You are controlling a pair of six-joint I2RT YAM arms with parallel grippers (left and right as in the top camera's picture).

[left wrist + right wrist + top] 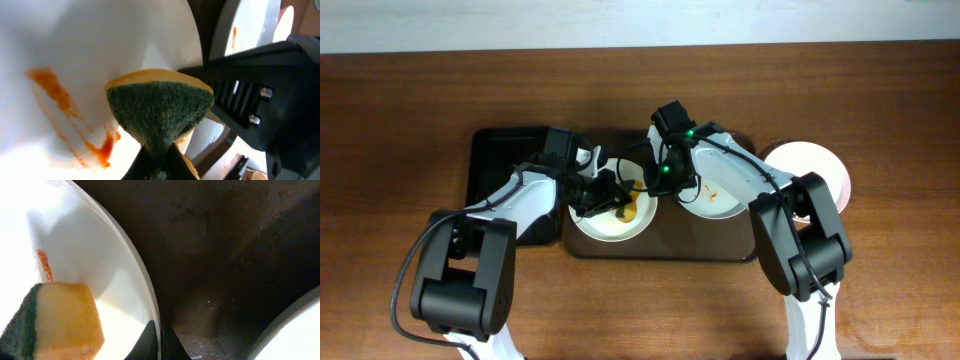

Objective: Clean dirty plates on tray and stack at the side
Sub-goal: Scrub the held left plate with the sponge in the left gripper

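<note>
A white plate (605, 225) with orange-red sauce streaks (65, 115) lies at the left of the brown tray (660, 245). My left gripper (160, 167) is shut on a green-and-yellow sponge (160, 112) that rests on this plate; from overhead the gripper (610, 200) sits over the plate's middle. My right gripper (159, 342) is shut on the same plate's right rim (135, 265), seen from overhead (657, 186). The sponge also shows in the right wrist view (55, 322). A second streaked plate (715, 200) lies at the tray's right. A third plate (815, 165) sits on the table to the right of the tray.
A narrower black tray (500, 165) lies left of the brown tray, under my left arm. The bare tray floor (230, 255) shows between the two plates. The wooden table (880, 270) surrounds everything.
</note>
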